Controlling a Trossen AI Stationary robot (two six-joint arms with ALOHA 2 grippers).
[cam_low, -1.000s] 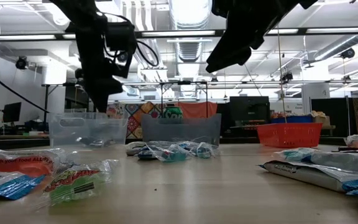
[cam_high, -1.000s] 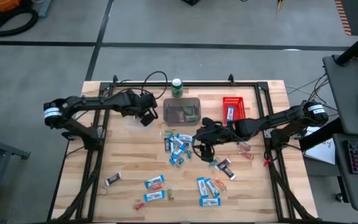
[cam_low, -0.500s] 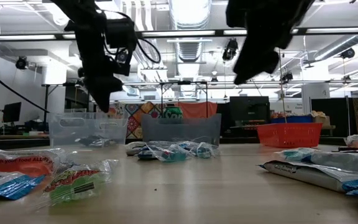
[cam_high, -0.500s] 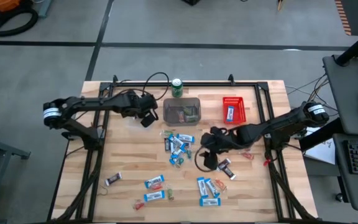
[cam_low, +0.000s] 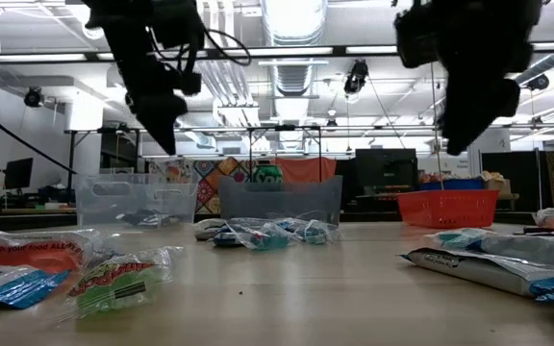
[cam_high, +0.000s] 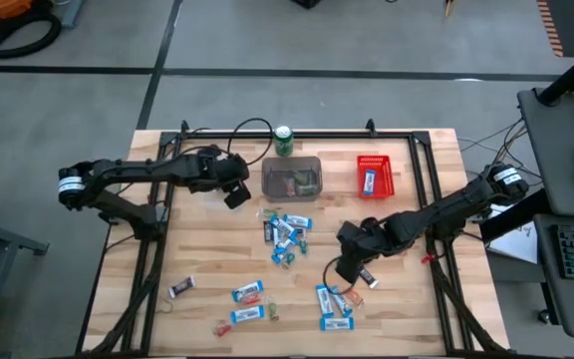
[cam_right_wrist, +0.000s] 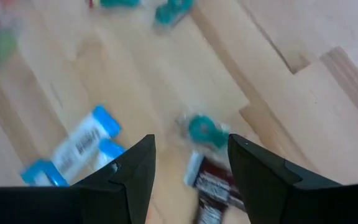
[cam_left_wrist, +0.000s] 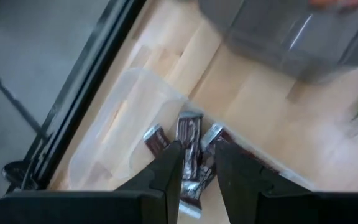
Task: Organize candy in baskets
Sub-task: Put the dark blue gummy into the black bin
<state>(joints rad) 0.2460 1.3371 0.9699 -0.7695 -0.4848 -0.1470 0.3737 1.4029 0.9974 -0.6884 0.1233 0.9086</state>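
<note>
Right wrist view: open right pincer (cam_right_wrist: 188,163) above dark bar (cam_right_wrist: 213,186).

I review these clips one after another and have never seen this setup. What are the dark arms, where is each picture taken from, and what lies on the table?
These are two robot arms at a wooden table, each ending in a two-finger gripper. One picture looks straight down, one looks level across the tabletop, and two come from cameras on the wrists.

The left gripper hangs over the clear basket, which holds dark mini bars; nothing sits between its fingers. The right gripper is open and empty above a dark bar and a teal sweet.

Behind stand a grey basket, a red basket and a green can. Loose wrapped candy lies scattered across the table.
</note>
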